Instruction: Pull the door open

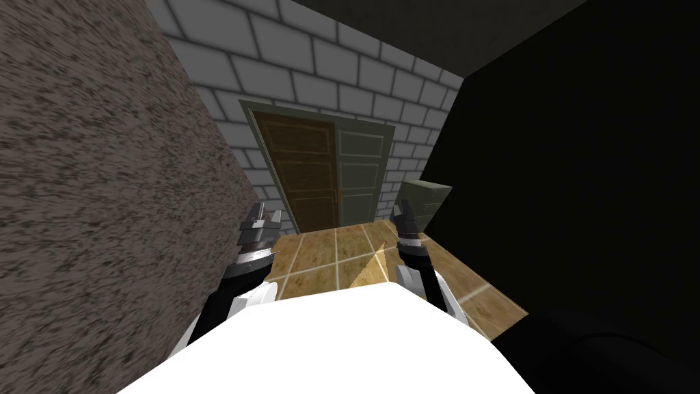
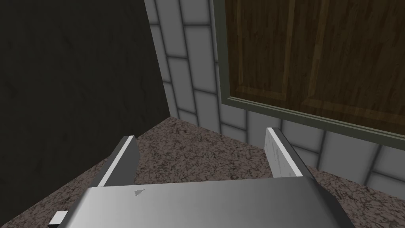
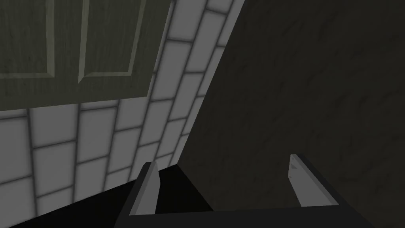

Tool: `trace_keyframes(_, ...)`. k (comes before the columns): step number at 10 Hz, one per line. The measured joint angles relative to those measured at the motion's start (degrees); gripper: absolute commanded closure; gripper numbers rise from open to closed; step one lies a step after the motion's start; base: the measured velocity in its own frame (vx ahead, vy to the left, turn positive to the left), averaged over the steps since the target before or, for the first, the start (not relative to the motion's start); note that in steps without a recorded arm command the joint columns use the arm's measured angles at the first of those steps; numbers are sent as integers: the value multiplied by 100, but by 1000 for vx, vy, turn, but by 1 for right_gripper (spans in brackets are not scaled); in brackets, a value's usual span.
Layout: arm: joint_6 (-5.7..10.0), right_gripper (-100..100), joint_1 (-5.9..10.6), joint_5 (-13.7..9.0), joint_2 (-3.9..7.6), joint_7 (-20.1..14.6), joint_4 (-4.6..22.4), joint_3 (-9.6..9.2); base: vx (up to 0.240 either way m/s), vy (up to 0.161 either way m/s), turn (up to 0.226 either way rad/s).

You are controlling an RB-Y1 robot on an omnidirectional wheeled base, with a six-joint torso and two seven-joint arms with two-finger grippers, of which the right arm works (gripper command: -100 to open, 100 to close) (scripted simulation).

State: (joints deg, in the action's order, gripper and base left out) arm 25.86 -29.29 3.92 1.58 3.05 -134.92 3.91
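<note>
At the corridor's far end a doorway in a grey-green frame holds a brown wooden panelled leaf [image 1: 301, 171] beside a grey-green panelled leaf [image 1: 361, 174]. A small handle [image 1: 340, 196] sits where they meet. Both leaves look flush with the frame. My left gripper [image 1: 265, 215] is raised near the left wall, well short of the door; it stands open [image 2: 201, 136] with nothing between its fingers and the brown leaf [image 2: 316, 51] ahead. My right gripper [image 1: 402, 209] is also short of the door and open [image 3: 223, 160], with the grey-green leaf [image 3: 67, 47] beyond.
A speckled grey-brown wall [image 1: 102, 171] runs close along my left arm. A dark wall [image 1: 581, 171] closes the right side. A grey-green cabinet [image 1: 425, 198] stands by the door at the right. Tan tiled floor [image 1: 342, 253] leads to the door in a grey block wall [image 1: 307, 61].
</note>
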Motion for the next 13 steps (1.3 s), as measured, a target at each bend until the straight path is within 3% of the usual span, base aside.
trace_keyframes(13,358,-100,290,-669,325,-1425,1405,-267,113,19,44)
